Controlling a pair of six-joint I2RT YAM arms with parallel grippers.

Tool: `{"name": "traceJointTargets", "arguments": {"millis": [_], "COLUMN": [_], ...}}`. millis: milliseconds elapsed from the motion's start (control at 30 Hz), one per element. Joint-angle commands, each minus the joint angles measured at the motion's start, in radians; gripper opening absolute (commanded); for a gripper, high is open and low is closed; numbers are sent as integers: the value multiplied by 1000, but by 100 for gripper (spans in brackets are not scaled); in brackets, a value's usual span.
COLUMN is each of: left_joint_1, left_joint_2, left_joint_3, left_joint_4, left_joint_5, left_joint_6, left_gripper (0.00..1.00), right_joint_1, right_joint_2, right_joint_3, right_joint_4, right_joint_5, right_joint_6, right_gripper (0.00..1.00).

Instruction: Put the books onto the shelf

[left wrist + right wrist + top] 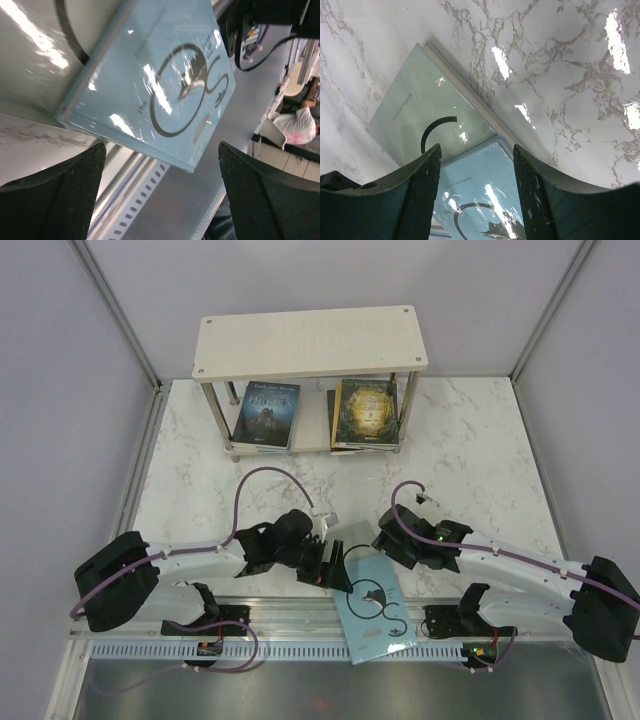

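1. The fingers [55,200] of the left gripper [333,562] are standing wide apart and gripping nothing. They are pointing at the pale blue book [372,610] from its left side.
2. The fingers [420,195] of the right gripper [383,540] are also standing apart and clamping nothing. They are hovering over the spot where the pale blue book is overlapping a grey-green book [420,115].
3. Both of these books are lying flat at the near edge of the worktop [470,460], roughly midway along it. The pale blue one is lying on top and is hanging out over the rail [300,625].
4. The shelf [310,340] is standing at the far edge. On its lower board [312,443] a dark blue book [266,412] is lying at the left and a green-and-gold book [366,408] at the right. The latter seems to be resting on others, though I cannot count them.
5. The top board is carrying nothing.
6. The task is looking mostly done, with two books waiting to be shelved and the pale blue one seemingly next.
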Motion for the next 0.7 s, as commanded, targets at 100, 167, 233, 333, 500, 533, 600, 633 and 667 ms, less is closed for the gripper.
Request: {"name": "traceJointTargets", "arguments": {"millis": [100, 167, 233, 333, 500, 533, 600, 633, 667], "left_joint_1": [-129, -140, -141, -146, -172, -176, -187, -193, -202], "left_joint_2": [-77, -99, -119, -114, -74, -56, -33, -24, -5], "left_joint_3": [-87, -130, -152, -164, -187, -192, -195, -195, -193], "left_joint_4": [45, 45, 46, 55, 191, 221, 267, 278, 290], "left_joint_5": [-87, -126, -157, -194, -228, -231, -232, -234, -232], "left_joint_6": [-161, -187, -221, -250, -330, -341, -362, -367, -372], "left_gripper": [94, 94, 94, 94, 94, 94, 93, 93, 93], "right_joint_1": [6, 9, 20, 57, 216, 242, 313, 333, 366], "right_joint_2": [-112, -143, -169, -163, -91, -80, -40, -16, -5], "right_joint_3": [-57, -72, -95, -126, -143, -142, -128, -123, -116], "right_joint_4": [-38, -53, -43, 15, 92, 111, 125, 128, 128], "right_joint_5": [-12, -24, -46, -73, -70, -63, -40, -31, -27], "right_joint_6": [37, 39, 42, 40, 126, 141, 181, 189, 198], "right_gripper": [63, 64, 63, 63, 62, 62, 61, 61, 61]}}
